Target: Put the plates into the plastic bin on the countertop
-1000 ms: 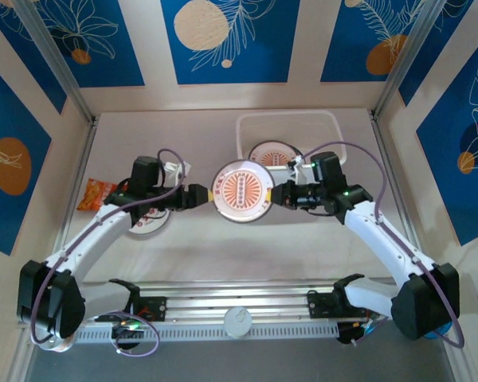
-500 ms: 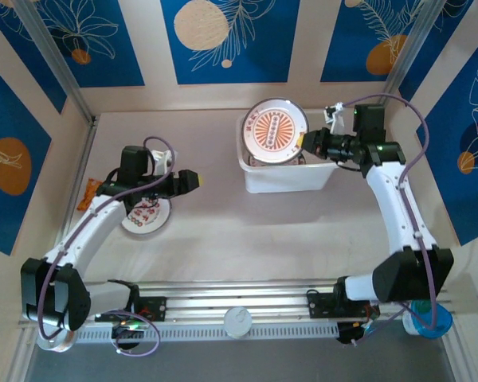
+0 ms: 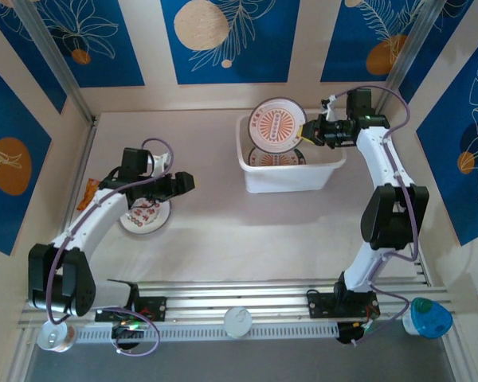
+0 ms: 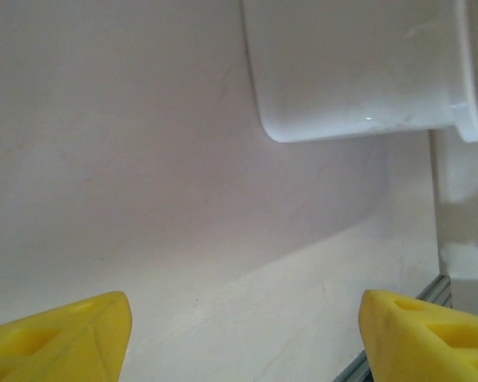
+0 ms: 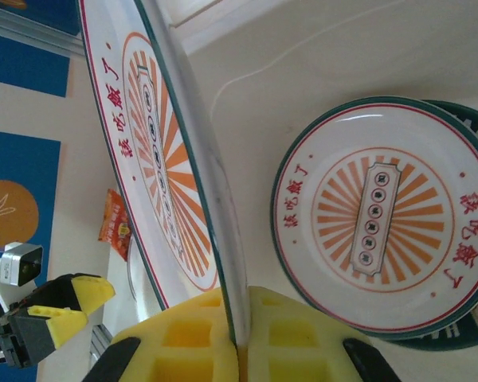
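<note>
The right fingers (image 5: 291, 318) pinch the rim of an orange-printed plate (image 3: 276, 123), held tilted over the plastic bin (image 3: 287, 181), where other plates (image 5: 382, 215) lie stacked; the left fingers (image 4: 64, 334) stand spread wide, holding nothing, above the counter (image 3: 247, 231).

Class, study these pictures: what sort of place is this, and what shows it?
Probably a robot test cell staged as a kitchen counter: robot arms on a metal rail, blue wall panels around a countertop, plates in a plastic bin.
</note>
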Robot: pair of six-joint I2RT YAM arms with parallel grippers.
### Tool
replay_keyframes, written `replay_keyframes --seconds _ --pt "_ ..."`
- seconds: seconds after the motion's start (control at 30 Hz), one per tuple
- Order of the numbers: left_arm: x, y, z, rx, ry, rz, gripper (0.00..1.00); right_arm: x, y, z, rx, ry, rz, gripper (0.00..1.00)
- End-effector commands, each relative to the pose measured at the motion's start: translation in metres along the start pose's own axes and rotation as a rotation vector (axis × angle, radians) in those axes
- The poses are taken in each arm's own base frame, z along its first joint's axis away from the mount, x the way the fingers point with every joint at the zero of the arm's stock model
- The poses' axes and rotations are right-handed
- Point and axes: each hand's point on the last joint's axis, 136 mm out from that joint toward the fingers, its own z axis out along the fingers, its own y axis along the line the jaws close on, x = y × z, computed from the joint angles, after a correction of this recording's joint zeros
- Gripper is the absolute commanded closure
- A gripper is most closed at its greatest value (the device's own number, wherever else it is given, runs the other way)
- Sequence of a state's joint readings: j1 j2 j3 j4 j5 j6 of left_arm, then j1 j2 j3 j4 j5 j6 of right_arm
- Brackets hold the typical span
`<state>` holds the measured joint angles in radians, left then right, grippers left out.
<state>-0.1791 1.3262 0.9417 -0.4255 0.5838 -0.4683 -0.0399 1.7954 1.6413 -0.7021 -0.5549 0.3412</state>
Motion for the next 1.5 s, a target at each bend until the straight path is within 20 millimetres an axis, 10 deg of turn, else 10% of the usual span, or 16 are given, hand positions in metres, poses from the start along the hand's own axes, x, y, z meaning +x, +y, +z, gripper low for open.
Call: replay_keyframes --seconds 0.0,0.93,1.47 --pt "-0.013 0.001 -0.006 -0.022 -0.032 0.017 0.25 -0.006 0.005 0.002 -0.049 0.023 -0.023 0.95" --pt "0.015 0.036 -0.024 -0.198 0.005 -0.014 0.24 0.035 -0.067 0.071 0.057 0.271 0.041 0.9" --pt "0.032 0.068 -0.037 -0.337 0.082 -0.043 0.22 0.026 -0.066 0.054 0.158 0.225 -0.025 0.38"
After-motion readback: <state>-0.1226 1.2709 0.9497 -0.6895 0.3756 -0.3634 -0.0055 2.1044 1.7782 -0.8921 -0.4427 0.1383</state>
